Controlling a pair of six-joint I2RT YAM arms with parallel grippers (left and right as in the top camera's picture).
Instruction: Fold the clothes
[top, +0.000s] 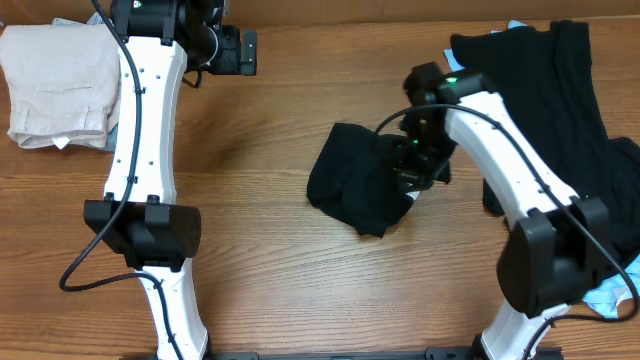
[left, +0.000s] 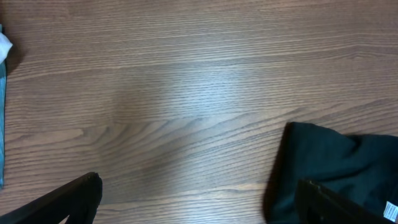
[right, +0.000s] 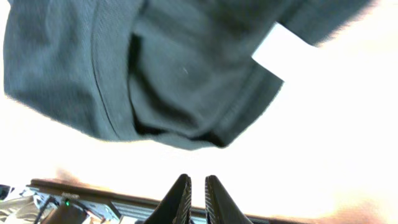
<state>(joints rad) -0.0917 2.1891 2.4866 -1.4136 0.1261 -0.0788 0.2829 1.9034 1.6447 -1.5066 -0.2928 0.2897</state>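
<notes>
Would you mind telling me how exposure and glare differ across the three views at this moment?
Overhead: evenly lit, though the black garment is so dark that its folds barely show. Left wrist: a pale sheen lies across the table, with the wood grain still readable. Right wrist: badly overexposed, the table washed out almost to white, while the garment's seams show clearly.

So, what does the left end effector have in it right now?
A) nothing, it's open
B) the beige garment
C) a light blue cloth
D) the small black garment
A: the left end effector stands open with only bare table between its fingers. The black garment lies mid-table by the right end effector, and the beige garment sits folded at the far left.
</notes>
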